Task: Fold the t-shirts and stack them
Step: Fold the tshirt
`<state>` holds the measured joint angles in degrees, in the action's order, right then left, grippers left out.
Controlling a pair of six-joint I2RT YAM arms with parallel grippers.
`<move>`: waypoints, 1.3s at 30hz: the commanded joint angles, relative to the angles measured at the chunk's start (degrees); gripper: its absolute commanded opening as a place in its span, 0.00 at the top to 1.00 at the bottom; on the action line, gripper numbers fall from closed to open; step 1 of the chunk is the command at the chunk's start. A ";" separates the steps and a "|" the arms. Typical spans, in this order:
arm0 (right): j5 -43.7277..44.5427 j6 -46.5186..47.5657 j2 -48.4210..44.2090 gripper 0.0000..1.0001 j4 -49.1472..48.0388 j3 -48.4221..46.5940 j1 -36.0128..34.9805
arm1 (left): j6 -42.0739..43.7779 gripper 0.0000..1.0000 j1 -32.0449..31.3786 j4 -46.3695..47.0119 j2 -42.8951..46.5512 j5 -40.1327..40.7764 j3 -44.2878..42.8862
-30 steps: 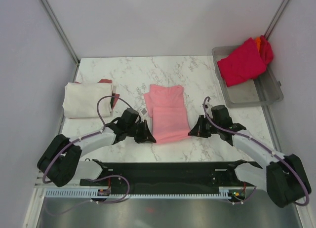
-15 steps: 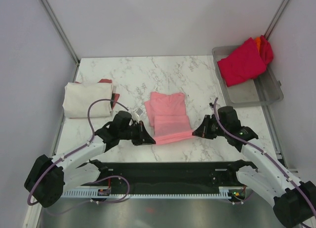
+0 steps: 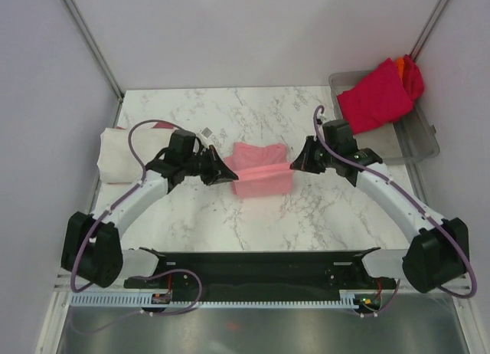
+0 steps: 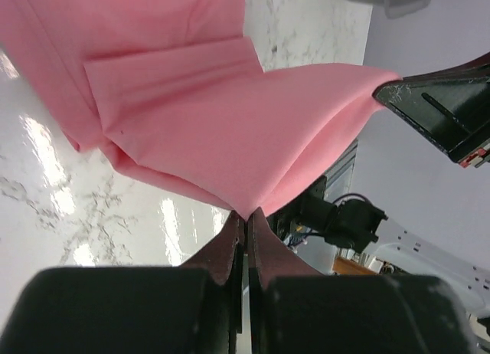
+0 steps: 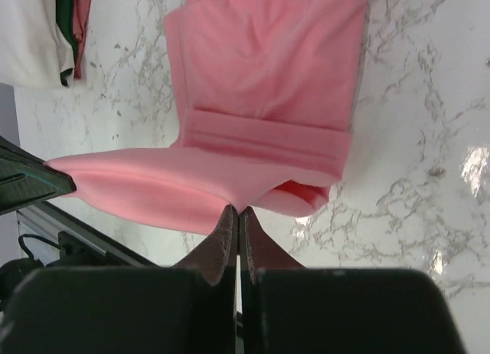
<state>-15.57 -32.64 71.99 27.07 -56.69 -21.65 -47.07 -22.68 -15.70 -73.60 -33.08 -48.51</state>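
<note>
Left gripper [image 3: 230, 172] and right gripper [image 3: 294, 165] each pinch a corner of the pink t-shirt [image 3: 260, 184]; best carried level, edge taut, laid square

Right pincer [image 5: 238, 216] btm centre, jaws pinched tight on near edge of pink shirt [image 5: 268, 70]. That edge hangs above marble surface [image 5: 429, 101] and runs left to left pincer [image 5: 27, 181], tip only at frame edge. Rest of shirt lies folded. Cream shirt [image 5: 27, 32] top-left, apart.
</note>
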 commanded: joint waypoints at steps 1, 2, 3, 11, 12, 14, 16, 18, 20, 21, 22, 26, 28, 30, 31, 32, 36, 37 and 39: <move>2.48 1.97 7.17 1.00 -2.28 -6.14 1.95 | 4.61 0.98 3.50 -3.01 -5.75 -2.51 -8.50; 2.13 2.23 8.77 1.00 -2.63 -8.59 2.40 | 5.14 0.98 3.95 -3.28 -9.16 -2.86 -10.10; 1.86 2.23 10.35 1.00 -3.25 -9.92 2.84 | 5.41 0.98 4.56 -3.54 -10.93 -2.61 -11.85; -0.07 1.88 34.16 1.00 -5.45 -28.46 6.70 | 6.64 0.98 9.23 -8.46 -37.20 -5.15 -38.39; -0.51 1.36 36.54 1.00 -6.84 -30.13 6.97 | 6.20 0.98 9.58 -8.55 -39.75 -5.50 -40.76; -0.95 1.18 43.48 0.92 -7.91 -36.09 7.76 | 5.59 0.94 9.93 -9.51 -47.66 -6.20 -48.93; -0.69 1.27 47.09 0.36 -8.08 -39.19 8.02 | 5.85 0.50 9.84 -12.31 -53.62 -6.99 -56.30; -0.16 1.53 48.16 0.19 -9.13 -39.38 8.03 | 7.16 0.24 9.85 -13.04 -54.10 -6.91 -58.18; 0.02 2.75 45.10 0.16 -12.46 -35.45 8.03 | 8.74 0.18 9.84 -13.21 -51.31 -3.25 -56.79; -0.16 3.20 43.61 0.15 -13.70 -33.77 8.20 | 9.36 0.16 9.84 -13.21 -50.16 -2.09 -56.00; -0.59 3.63 41.07 0.15 -14.93 -32.01 8.29 | 9.97 0.16 9.84 -13.12 -49.10 -1.21 -54.16; -1.39 5.65 36.57 0.18 -16.52 -25.07 8.47 | 13.58 0.15 9.67 -13.21 -41.90 4.94 -47.83; -1.65 6.10 35.51 0.18 -16.44 -23.39 8.47 | 14.63 0.11 9.49 -13.30 -37.94 7.58 -43.89; -2.00 6.54 34.63 0.19 -16.35 -21.45 8.47 | 15.51 0.08 9.49 -13.21 -34.61 11.79 -41.59; -2.09 6.71 34.02 0.20 -16.35 -20.84 8.47 | 15.43 0.06 9.49 -13.30 -33.81 13.46 -39.40; -1.14 6.72 33.40 0.20 -17.04 -19.01 8.47 | 15.86 0.04 9.49 -13.21 -32.84 15.57 -38.34; 3.07 8.82 29.53 0.16 -20.30 -12.84 8.47 | 17.10 0.00 9.49 -11.81 -30.46 18.66 -34.20; 3.01 9.96 29.27 0.16 -19.52 -12.66 8.55 | 17.27 0.00 9.49 -10.76 -30.02 18.84 -32.71; 0.13 9.88 30.23 0.09 -16.61 -13.71 8.82 | 17.45 0.01 9.49 -9.96 -29.67 19.54 -31.48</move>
<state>-14.74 -25.36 104.01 10.98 -70.08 -13.21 -32.91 -13.02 -27.64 -104.73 -17.69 -82.28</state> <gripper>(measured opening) 0.882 0.993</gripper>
